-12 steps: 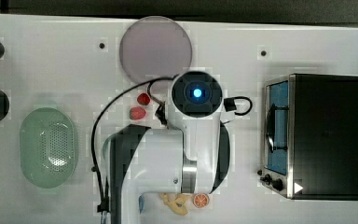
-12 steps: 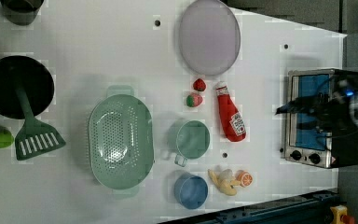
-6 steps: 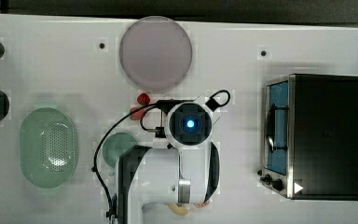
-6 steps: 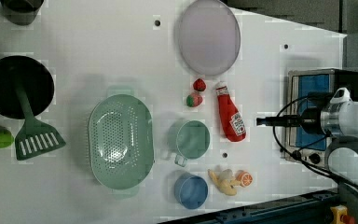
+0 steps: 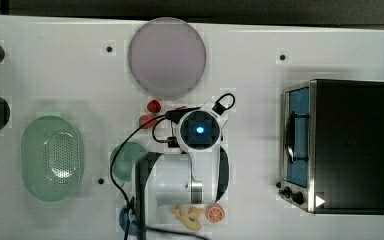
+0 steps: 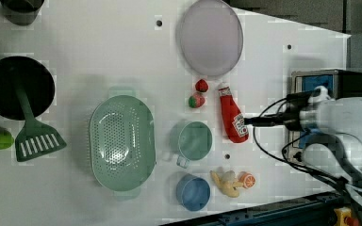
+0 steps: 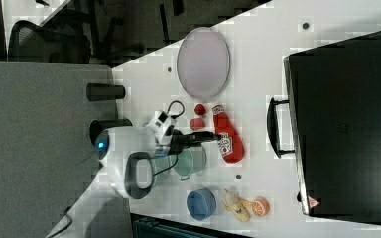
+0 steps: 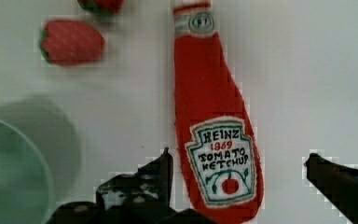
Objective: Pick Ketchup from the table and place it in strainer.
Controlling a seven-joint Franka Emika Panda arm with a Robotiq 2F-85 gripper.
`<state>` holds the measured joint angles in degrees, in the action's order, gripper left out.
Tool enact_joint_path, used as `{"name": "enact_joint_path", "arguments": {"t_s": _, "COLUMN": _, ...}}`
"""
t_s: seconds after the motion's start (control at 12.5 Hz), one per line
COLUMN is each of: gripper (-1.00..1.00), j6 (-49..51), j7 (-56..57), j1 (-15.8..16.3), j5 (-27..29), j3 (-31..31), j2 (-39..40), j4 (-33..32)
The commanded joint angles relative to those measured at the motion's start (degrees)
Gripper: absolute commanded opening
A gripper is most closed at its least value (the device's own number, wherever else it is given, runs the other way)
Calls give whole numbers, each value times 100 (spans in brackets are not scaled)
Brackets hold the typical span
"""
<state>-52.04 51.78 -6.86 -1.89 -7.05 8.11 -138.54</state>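
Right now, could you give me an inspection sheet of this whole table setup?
Surface: white table, pale.
Job's things: ketchup lies flat on the table; strainer empty, apart from it.
Clutter: two strawberries, green cup, blue bowl, banana and orange pieces, lilac plate, black pan with green spatula, lime, toaster oven.
Gripper: gripper open, fingers either side of the bottle's label end, not touching.
Cables: black cable loops from the wrist.
Surroundings: chair beyond the table.
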Motion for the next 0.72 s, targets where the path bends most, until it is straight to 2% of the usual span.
{"name": "enact_joint_path", "arguments": {"t_s": 0.08, "gripper": 100, "j6": -735, "j7": 262, "j1": -19, "j5": -346, "j3": -45, "j2": 505, "j4": -38}}
{"name": "enact_joint_path", "arguments": {"t_s": 0.56, "gripper": 100, "j6": -1031, "j7": 204, "j1": -12, "j5": -346, "j3": -72, "j2": 1110, "j4": 75}}
{"name": "enact_joint_path", "arguments": {"t_s": 0.64, "gripper": 92, "j6": -1039, "j7": 203, "j1": -13, "j5": -346, "j3": -68, "j2": 1167, "j4": 83}}
{"name": "enact_joint_path", "arguments": {"t_s": 0.72, "gripper": 69, "j6": -1134, "j7": 203, "j1": -14, "j5": -346, "j3": -53, "j2": 1218, "j4": 95}}
